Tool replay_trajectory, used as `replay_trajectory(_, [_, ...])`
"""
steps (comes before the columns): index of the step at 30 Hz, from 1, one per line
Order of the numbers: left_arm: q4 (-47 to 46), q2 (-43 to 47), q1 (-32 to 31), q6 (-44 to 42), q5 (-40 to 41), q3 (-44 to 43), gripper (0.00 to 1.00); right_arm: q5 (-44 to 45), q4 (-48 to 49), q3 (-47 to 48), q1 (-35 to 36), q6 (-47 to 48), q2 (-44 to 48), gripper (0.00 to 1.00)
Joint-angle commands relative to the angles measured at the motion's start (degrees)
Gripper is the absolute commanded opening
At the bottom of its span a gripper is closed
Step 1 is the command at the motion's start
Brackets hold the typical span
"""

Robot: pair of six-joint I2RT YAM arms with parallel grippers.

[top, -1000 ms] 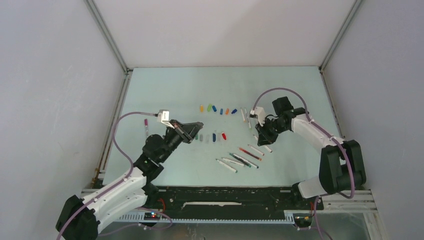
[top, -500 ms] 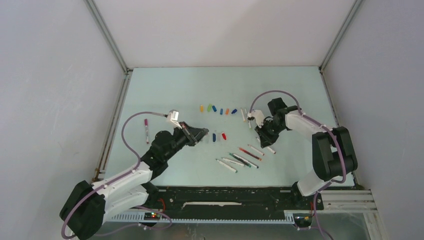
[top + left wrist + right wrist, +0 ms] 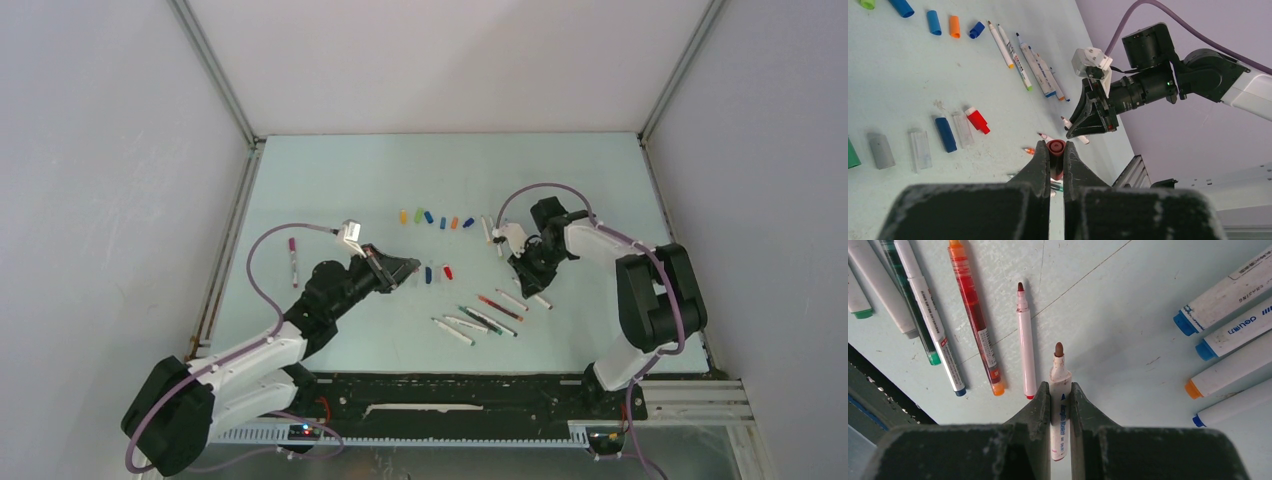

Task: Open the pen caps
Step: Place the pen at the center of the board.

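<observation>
Left tool (image 3: 1056, 153), shifted rightward, pinches red cap (image 3: 1056, 146) at its tips; right tool (image 3: 1060, 390) clamps pen (image 3: 1060, 371)

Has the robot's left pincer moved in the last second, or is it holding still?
Yes. The left pincer, shut on a dark red cap, has shifted to the right in the top view and now sits closer to the blue cap lying on the table.
</observation>
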State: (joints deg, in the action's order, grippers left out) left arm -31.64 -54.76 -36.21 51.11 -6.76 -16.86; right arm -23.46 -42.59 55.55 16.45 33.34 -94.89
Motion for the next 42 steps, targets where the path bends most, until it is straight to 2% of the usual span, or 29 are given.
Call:
replay_trajectory(1, [-2.2,-0.2,0.3,0.7,-1.2,-2.9,0.0,1.3,-0.5,2.3,0.5,-0.6,-1.2,0.12])
replay_trajectory(33, [-5.2,-5.7,0.2,2.6,-5.7,-4.8,0.0,1.4,-1.5,2.9,1.0,-0.7,-1.6,0.27])
replay_trajectory(42, [-4.7,-9.4,-0.6,3.4,-8.1,-7.2,0.0,-0.5,-2.2,3.1,0.3,-0.5,2.8,0.31])
